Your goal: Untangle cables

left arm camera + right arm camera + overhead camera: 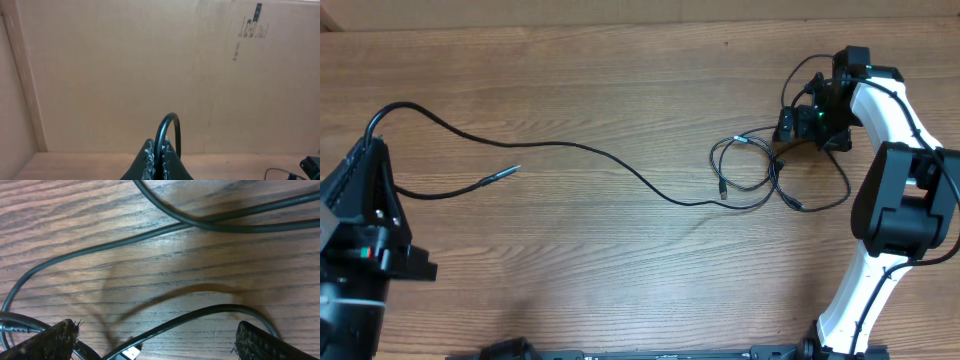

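Left gripper [159,157] clamped on the long cable [590,150]; right gripper [157,346], jaws apart over the tangled loops [775,178], should close on one strand only, low against the table [620,260]

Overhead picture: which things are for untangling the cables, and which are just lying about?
For the job: long cable, gripped by the shut left hand; tangled cables, under the open right hand.
Just there: wooden table; cardboard wall.
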Controlling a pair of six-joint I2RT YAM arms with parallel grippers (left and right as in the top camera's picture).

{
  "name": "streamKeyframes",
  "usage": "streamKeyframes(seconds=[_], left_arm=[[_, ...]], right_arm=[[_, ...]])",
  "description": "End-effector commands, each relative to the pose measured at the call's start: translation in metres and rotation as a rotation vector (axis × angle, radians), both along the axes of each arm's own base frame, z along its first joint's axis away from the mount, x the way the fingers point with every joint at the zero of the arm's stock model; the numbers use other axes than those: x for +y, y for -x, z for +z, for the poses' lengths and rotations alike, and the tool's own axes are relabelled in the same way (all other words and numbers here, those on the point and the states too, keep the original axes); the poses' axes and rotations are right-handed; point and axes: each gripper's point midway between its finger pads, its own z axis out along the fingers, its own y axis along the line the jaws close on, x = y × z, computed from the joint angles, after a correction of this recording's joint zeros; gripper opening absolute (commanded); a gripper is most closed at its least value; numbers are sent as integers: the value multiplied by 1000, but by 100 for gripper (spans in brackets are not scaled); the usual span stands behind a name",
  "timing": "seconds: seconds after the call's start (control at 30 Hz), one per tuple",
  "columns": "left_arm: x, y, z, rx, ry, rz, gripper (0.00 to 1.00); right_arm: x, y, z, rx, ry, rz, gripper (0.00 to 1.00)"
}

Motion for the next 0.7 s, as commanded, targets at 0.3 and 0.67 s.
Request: streamKeyframes(seconds=[0.3, 0.67], left_arm=[[9, -22, -11, 59, -8, 21, 4], [10, -26, -13, 72, -4, 19, 4]], right_arm=[[4, 42, -46, 113, -4, -10, 87], [4, 45, -53, 110, -4, -9, 4]])
